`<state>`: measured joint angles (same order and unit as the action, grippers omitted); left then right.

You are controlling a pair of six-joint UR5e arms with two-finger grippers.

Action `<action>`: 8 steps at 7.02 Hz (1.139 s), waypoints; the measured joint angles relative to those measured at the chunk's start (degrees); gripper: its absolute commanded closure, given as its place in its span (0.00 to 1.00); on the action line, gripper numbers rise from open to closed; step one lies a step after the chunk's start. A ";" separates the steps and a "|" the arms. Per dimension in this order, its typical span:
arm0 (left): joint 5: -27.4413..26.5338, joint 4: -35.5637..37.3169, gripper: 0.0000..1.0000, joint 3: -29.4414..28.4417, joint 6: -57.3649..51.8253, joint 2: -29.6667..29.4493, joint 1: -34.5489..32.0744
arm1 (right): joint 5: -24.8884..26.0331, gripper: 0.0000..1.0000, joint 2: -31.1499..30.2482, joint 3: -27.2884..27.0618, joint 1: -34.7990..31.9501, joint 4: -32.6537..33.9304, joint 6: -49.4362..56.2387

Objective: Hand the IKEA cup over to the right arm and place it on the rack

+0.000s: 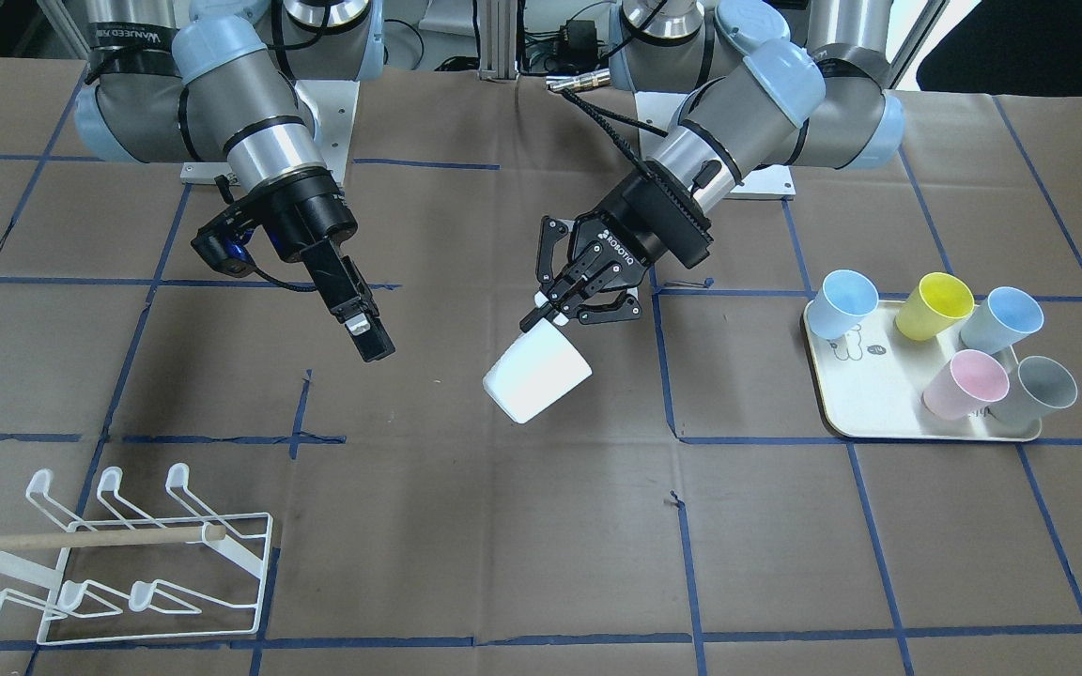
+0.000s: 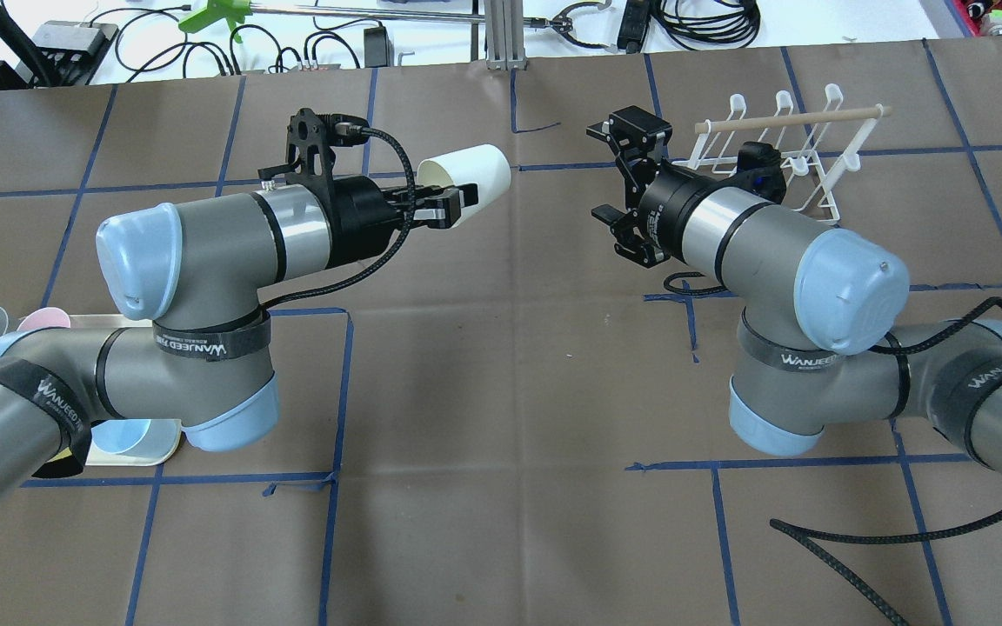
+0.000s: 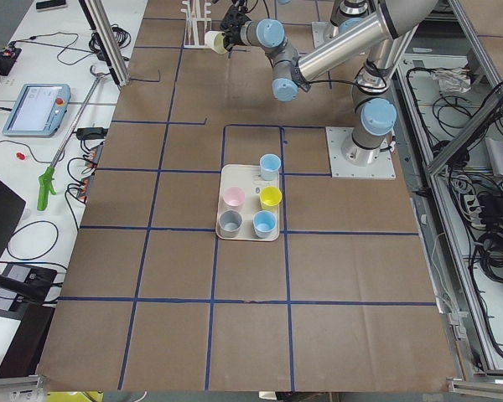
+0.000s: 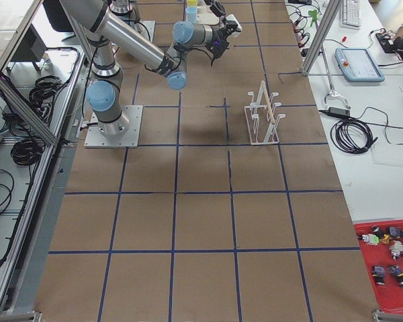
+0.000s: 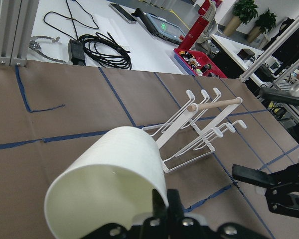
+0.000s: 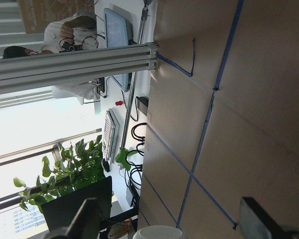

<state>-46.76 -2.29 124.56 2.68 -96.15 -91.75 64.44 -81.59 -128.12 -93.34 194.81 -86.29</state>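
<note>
My left gripper (image 1: 546,314) is shut on the rim of a white cup (image 1: 541,376) and holds it tilted above the table's middle. In the overhead view the cup (image 2: 466,169) points its base toward my right gripper (image 2: 610,169), which is open and empty, a short gap away. The left wrist view shows the cup (image 5: 114,169) pinched at its rim. Its base just shows at the bottom edge of the right wrist view (image 6: 159,232), between the spread fingers (image 6: 87,219). The white wire rack (image 1: 128,554) with a wooden dowel stands empty on the table beyond the right gripper (image 1: 367,333).
A cream tray (image 1: 842,385) with several coloured cups sits on the table on my left arm's side. A loose black cable (image 2: 814,543) lies near my right arm's base. Blue tape lines grid the brown table cover.
</note>
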 measured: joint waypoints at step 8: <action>0.00 0.00 1.00 -0.11 2.01 0.03 -0.09 | -4.13 0.02 4.21 8.08 -5.92 -12.18 0.97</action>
<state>-46.76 -2.29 124.45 4.69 -96.12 -91.84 60.31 -77.37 -120.04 -99.26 182.63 -85.32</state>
